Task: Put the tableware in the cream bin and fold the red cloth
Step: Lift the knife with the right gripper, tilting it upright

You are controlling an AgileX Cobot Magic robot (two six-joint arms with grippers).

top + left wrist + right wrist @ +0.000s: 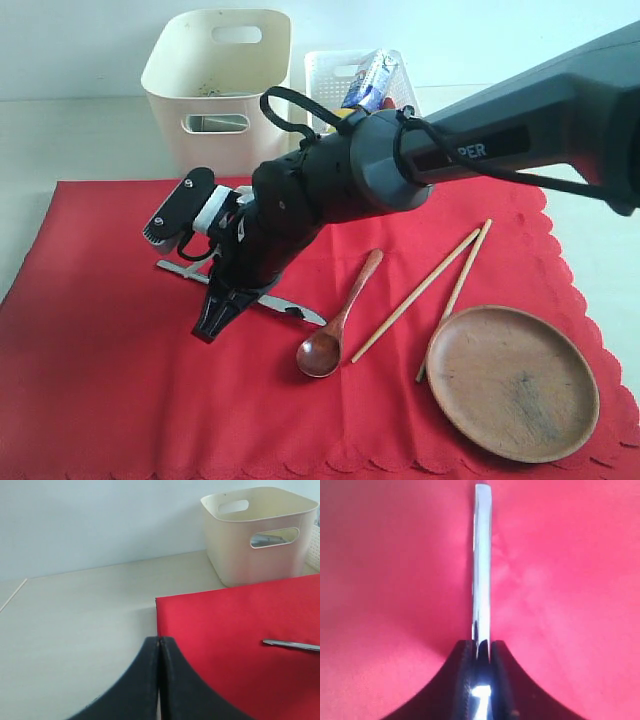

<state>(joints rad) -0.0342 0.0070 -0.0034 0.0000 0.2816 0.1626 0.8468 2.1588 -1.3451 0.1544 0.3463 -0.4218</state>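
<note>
Right pincer (481, 647): closed narrow on the knife (481, 570), which lies flat between the pads; the arm reaches across to the cloth's left half.
Left pincer (159, 642): shut tight with nothing in it, held well back from the cloth's far left corner.
Knife on the cloth: gripped near its middle, both ends sticking out low over the red cloth (120, 390); whether it has left the fabric I cannot tell.
Other tableware: spoon (335, 330), chopsticks (430, 285) and plate (515, 380) lie on the cloth's right half, none in the bin.
Bin (215, 90): on the worktop just beyond the cloth's far edge, white basket (330, 75) beside it.
Risk, slip: the hold is across thin, flat metal, so the knife may twist or drop on the way up.
Risk, snag: pads this low could pinch fabric and drag the cloth, shifting the spoon and chopsticks.
Risk, bin: the long knife could catch the rim if carried level.
</note>
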